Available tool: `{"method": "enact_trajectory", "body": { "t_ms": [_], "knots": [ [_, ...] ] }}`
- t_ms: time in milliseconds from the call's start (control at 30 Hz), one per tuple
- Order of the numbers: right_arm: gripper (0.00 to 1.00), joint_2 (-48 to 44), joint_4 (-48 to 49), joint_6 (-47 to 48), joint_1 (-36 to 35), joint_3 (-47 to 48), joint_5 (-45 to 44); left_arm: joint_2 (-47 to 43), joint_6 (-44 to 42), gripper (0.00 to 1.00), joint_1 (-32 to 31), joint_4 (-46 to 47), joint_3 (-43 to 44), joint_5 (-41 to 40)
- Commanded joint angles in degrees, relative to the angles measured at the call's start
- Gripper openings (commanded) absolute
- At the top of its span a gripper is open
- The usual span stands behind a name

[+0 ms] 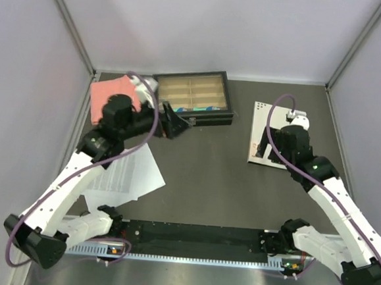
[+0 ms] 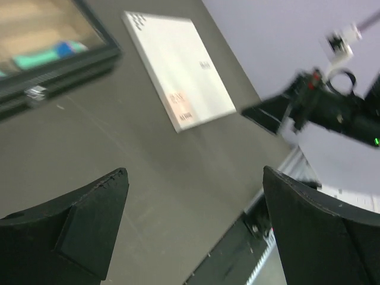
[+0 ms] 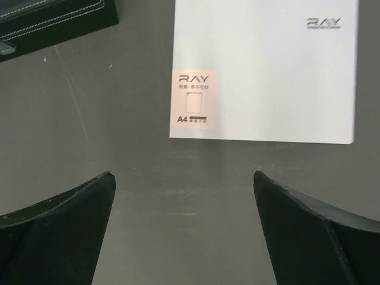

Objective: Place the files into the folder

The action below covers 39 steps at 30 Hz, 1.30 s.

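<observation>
The files [image 1: 127, 172], white printed sheets, lie fanned on the dark table at the left, partly under my left arm. The folder [image 1: 259, 131] lies shut at the right, white side up; its pale label [image 3: 194, 98] sits at a near corner. The left wrist view shows the folder [image 2: 178, 65] from the side. My left gripper [image 1: 173, 121] hangs open in front of the black tray, pointing right, and holds nothing [image 2: 195, 172]. Open and empty too, my right gripper [image 1: 277, 152] hovers over the folder's near end, with bare table between its fingers [image 3: 183, 174].
A black-framed tray [image 1: 194, 96] with tan compartments stands at the back centre, also seen in the left wrist view [image 2: 47, 53]. A folded salmon-pink cloth [image 1: 113, 97] lies at the back left. A black rail [image 1: 196, 239] runs along the near edge between the arm bases.
</observation>
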<state>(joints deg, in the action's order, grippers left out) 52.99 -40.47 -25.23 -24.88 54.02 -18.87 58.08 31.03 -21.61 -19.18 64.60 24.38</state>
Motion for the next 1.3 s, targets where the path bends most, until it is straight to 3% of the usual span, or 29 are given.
{"method": "enact_trajectory", "body": {
  "t_ms": [0, 167, 367, 600, 800, 933, 1267],
  "knots": [
    [0.99, -0.43, 9.95, -4.56, 2.2, -5.83, 8.81, 2.55, -0.44, 0.99, -13.09, 3.89, -3.77, -6.17],
    [0.99, 1.31, 22.6, -9.3, 7.91, -13.75, 22.11, 5.46, 0.08, 0.99, -27.41, 10.11, -11.05, -16.99],
    [0.99, 5.72, 30.18, -15.18, 15.11, -19.3, 28.89, 12.66, 1.32, 0.99, -34.54, 15.05, -12.66, -20.95],
    [0.99, 5.54, 42.47, -22.92, 29.7, -32.37, 40.3, 22.67, 3.6, 0.95, -38.42, 20.58, -11.69, -23.85],
    [0.94, 9.23, 52.41, -27.5, 41.39, -40.2, 46.9, 24.45, 4.66, 0.94, -42.82, 21.37, -11.33, -26.93],
    [0.88, 10.46, 59.18, -30.74, 44.48, -44.61, 47.79, 23.48, 5.36, 0.93, -43.52, 21.64, -12.83, -27.54],
    [0.73, 15.91, 75.35, -34.88, 44.75, -49.62, 43.22, 21.63, 5.98, 0.94, -44.05, 20.5, -12.39, -28.69]
  ]
}}
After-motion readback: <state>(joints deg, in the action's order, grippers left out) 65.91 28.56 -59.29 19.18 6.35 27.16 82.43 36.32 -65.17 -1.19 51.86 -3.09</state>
